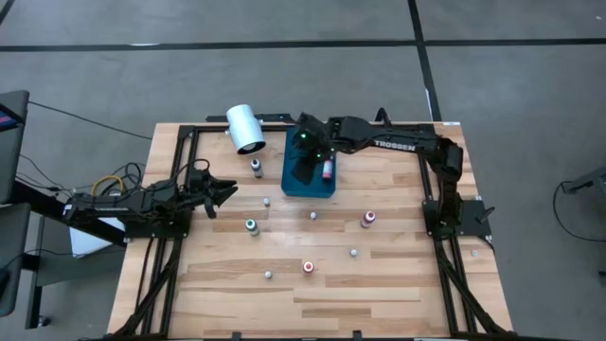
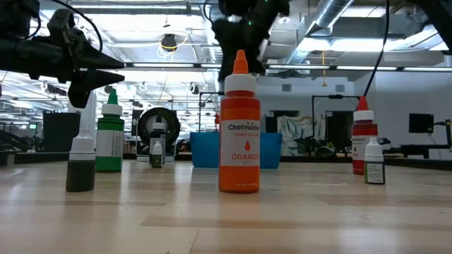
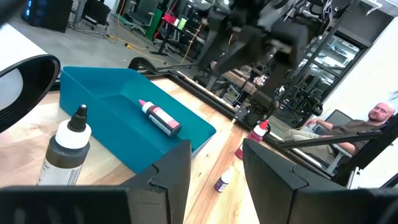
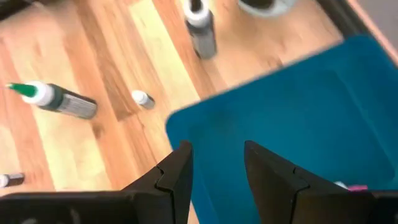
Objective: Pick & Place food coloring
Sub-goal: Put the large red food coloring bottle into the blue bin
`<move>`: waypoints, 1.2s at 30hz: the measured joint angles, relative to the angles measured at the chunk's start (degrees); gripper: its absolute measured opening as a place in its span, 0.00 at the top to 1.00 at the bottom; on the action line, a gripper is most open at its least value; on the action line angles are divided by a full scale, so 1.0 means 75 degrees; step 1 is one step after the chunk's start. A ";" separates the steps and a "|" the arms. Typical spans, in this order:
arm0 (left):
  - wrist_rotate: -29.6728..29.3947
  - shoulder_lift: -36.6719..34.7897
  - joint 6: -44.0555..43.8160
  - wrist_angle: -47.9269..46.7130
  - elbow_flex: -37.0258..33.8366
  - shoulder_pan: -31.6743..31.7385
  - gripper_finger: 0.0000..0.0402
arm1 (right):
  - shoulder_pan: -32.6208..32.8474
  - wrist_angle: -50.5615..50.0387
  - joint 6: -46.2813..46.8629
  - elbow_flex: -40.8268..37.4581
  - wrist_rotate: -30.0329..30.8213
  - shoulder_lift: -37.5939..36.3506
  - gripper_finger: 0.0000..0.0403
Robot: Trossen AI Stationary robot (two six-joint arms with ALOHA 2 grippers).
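Observation:
The blue tray (image 1: 310, 180) sits at the table's far middle. A pink-topped food coloring bottle (image 3: 160, 118) lies on its side on the tray's floor. My right gripper (image 4: 217, 155) hangs open and empty above the tray (image 4: 298, 106), slanting down. Other food coloring bottles stand upright on the table: a dark-topped one (image 1: 256, 168) left of the tray, a green one (image 1: 251, 225), a red one (image 1: 368, 219) and an orange one (image 2: 239, 134). My left gripper (image 3: 216, 152) waits open near the left edge, pointing level at the tray.
A large white cylinder (image 1: 244, 128) lies at the far left of the tray. Several tiny whitish bottles (image 1: 313, 215) stand scattered over the middle of the table. A black frame (image 1: 180, 161) runs along the table's sides. A person sits beyond the table (image 3: 348, 124).

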 joint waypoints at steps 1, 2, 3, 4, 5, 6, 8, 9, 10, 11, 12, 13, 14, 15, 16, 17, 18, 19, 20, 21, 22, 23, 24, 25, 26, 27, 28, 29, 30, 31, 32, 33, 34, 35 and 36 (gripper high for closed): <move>0.0000 -0.0003 0.0000 0.0000 0.0000 0.0001 0.66 | 0.0040 -0.0011 -0.0061 0.0109 0.0030 0.0003 0.68; 0.0000 -0.0001 0.0000 0.0000 0.0000 0.0002 0.66 | 0.0072 -0.0006 -0.0066 0.0200 0.0085 0.0003 0.68; 0.0000 -0.0003 0.0000 0.0000 0.0000 0.0002 0.66 | 0.0112 0.0006 -0.0067 0.0296 0.0193 0.0003 0.68; 0.0000 -0.0003 0.0000 0.0000 0.0000 0.0001 0.66 | 0.0140 0.0016 -0.0073 0.0383 0.0274 0.0003 0.68; 0.0000 -0.0002 0.0000 0.0000 0.0000 0.0000 0.66 | 0.0167 0.0009 -0.0076 0.0459 0.0333 0.0003 0.69; 0.0000 -0.0001 0.0000 0.0000 0.0000 0.0001 0.66 | 0.0188 -0.0018 -0.0081 0.0526 0.0386 0.0003 0.69; 0.0000 -0.0003 0.0000 0.0000 0.0000 0.0001 0.66 | 0.0191 -0.0113 -0.0134 0.0625 0.0405 0.0003 0.68; 0.0000 0.0000 0.0000 0.0000 0.0000 0.0001 0.66 | 0.0190 -0.0146 -0.0224 0.0650 0.0413 0.0003 0.68; 0.0000 0.0000 0.0000 0.0000 0.0000 0.0003 0.66 | 0.0191 -0.0183 -0.0325 0.0660 0.0440 0.0003 0.68; 0.0003 0.0000 0.0000 0.0000 0.0000 0.0003 0.66 | 0.0195 -0.0256 -0.0429 0.0669 0.0471 0.0007 0.68; 0.0008 0.0000 0.0000 0.0000 0.0000 0.0001 0.66 | 0.0200 -0.0359 -0.0502 0.0688 0.0534 0.0009 0.69; 0.0011 0.0000 0.0000 0.0000 0.0000 0.0000 0.66 | 0.0200 -0.0483 -0.0601 0.0715 0.0624 0.0012 0.69; 0.0009 -0.0003 0.0000 0.0000 0.0000 0.0000 0.66 | 0.0200 -0.0627 -0.0695 0.0742 0.0683 0.0012 0.69; 0.0010 -0.0002 0.0000 0.0000 0.0000 0.0000 0.66 | 0.0200 -0.0773 -0.0791 0.0757 0.0735 0.0012 0.69; 0.0010 -0.0002 0.0000 0.0000 0.0000 0.0001 0.66 | 0.0203 -0.0928 -0.0849 0.0758 0.0786 0.0012 0.69; 0.0012 -0.0003 0.0000 0.0000 0.0000 0.0002 0.66 | 0.0203 -0.1137 -0.0868 0.0758 0.0803 0.0012 0.69; 0.0012 0.0000 0.0000 0.0000 0.0000 0.0000 0.66 | 0.0203 -0.1361 -0.0870 0.0758 0.0808 0.0015 0.70; 0.0012 -0.0003 0.0000 0.0000 0.0000 0.0003 0.66 | 0.0203 -0.1572 -0.0882 0.0758 0.0809 0.0015 0.70; 0.0012 -0.0002 0.0000 0.0000 0.0000 0.0001 0.66 | 0.0211 -0.1787 -0.0942 0.0758 0.0816 0.0015 0.69; 0.0012 -0.0003 0.0000 0.0000 0.0000 0.0000 0.66 | 0.0235 -0.2017 -0.1021 0.0758 0.0855 0.0015 0.69; 0.0012 -0.0002 0.0000 0.0000 0.0000 0.0000 0.66 | 0.0272 -0.2254 -0.1111 0.0758 0.0957 0.0015 0.70; 0.0012 -0.0002 0.0000 0.0000 0.0000 0.0000 0.66 | 0.0334 -0.2481 -0.1219 0.0758 0.1112 0.0015 0.70; 0.0015 0.0000 0.0000 0.0000 0.0000 0.0002 0.66 | 0.0410 -0.2670 -0.1325 0.0758 0.1285 0.0015 0.70; 0.0015 -0.0002 0.0000 0.0000 0.0000 0.0002 0.66 | 0.0490 -0.2834 -0.1422 0.0758 0.1436 0.0015 0.70; 0.0015 -0.0002 0.0000 0.0000 0.0000 0.0001 0.66 | 0.0571 -0.2970 -0.1476 0.0758 0.1569 0.0015 0.69; 0.0015 -0.0002 0.0000 0.0000 0.0000 0.0002 0.66 | 0.0646 -0.3061 -0.1520 0.0758 0.1663 0.0015 0.69; 0.0016 -0.0002 0.0000 0.0000 0.0000 0.0000 0.66 | 0.0716 -0.3143 -0.1567 0.0756 0.1707 -0.0005 0.69; 0.0015 -0.0001 0.0000 0.0000 0.0000 0.0003 0.66 | 0.0787 -0.3230 -0.1607 0.0752 0.1732 -0.0031 0.70; 0.0015 -0.0001 0.0000 0.0000 0.0000 0.0001 0.66 | 0.0863 -0.3262 -0.1611 0.0752 0.1779 -0.0057 0.70; 0.0017 0.0000 0.0000 0.0000 0.0000 0.0000 0.66 | 0.0933 -0.3253 -0.1612 0.0755 0.1803 -0.0093 0.70; 0.0017 -0.0003 0.0000 0.0000 0.0000 0.0003 0.66 | 0.0981 -0.3305 -0.1612 0.0752 0.1804 -0.0145 0.69; 0.0017 0.0000 0.0001 0.0000 0.0000 0.0001 0.66 | 0.1021 -0.3377 -0.1617 0.0752 0.1826 -0.0183 0.69; 0.0017 -0.0003 0.0000 0.0000 0.0000 0.0000 0.66 | 0.1049 -0.3368 -0.1617 0.0754 0.1845 -0.0220 0.69; 0.0017 0.0000 0.0000 0.0000 0.0000 0.0000 0.66 | 0.1076 -0.3362 -0.1614 0.0756 0.1861 -0.0272 0.70; 0.0020 0.0000 0.0001 -0.0002 0.0000 0.0002 0.66 | 0.1093 -0.3415 -0.1614 0.0722 0.1873 -0.0356 0.70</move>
